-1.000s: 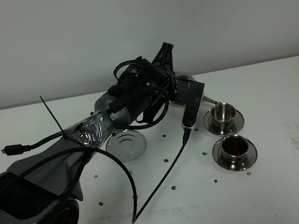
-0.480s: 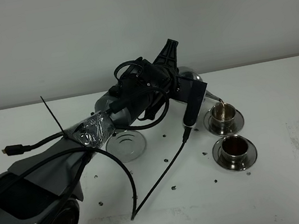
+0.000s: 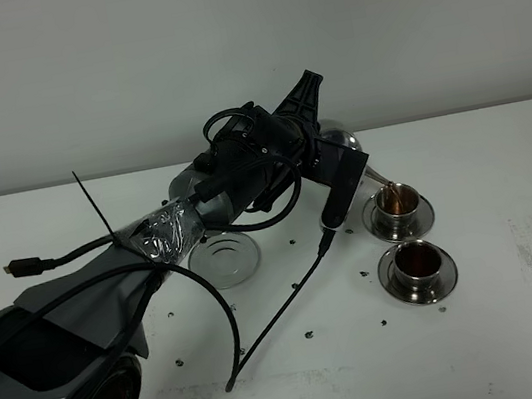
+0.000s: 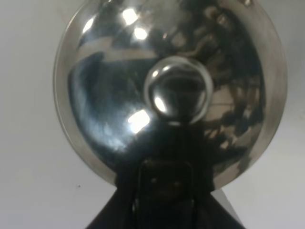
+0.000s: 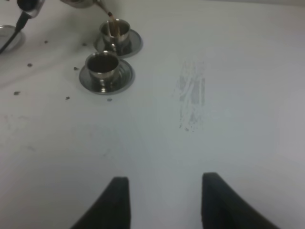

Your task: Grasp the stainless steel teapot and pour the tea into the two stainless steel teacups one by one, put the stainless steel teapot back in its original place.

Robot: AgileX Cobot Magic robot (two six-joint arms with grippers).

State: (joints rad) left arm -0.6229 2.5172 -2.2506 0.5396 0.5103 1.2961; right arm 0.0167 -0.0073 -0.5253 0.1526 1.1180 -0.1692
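Note:
My left gripper (image 3: 314,131) is shut on the stainless steel teapot (image 3: 339,135) and holds it tilted above the table. Its thin spout (image 3: 376,177) points down over the far teacup (image 3: 398,201). Reddish-brown tea (image 5: 110,19) runs from the spout into that cup, also seen in the right wrist view (image 5: 115,31). The near teacup (image 3: 418,262) on its saucer holds dark tea (image 5: 101,62). The teapot's empty saucer (image 3: 223,259) lies to the left. In the left wrist view the knobbed lid (image 4: 178,90) fills the frame. My right gripper (image 5: 164,200) is open and empty, far from the cups.
A black cable (image 3: 286,323) hangs from the left wrist and trails across the table in front of the empty saucer. Small dark specks (image 3: 310,334) dot the table. A grey scuff mark (image 5: 191,100) lies right of the cups.
The teapot has tipped further and its spout has come over the far cup. Tea now streams into that cup, which was empty a second ago. The right gripper has not moved.

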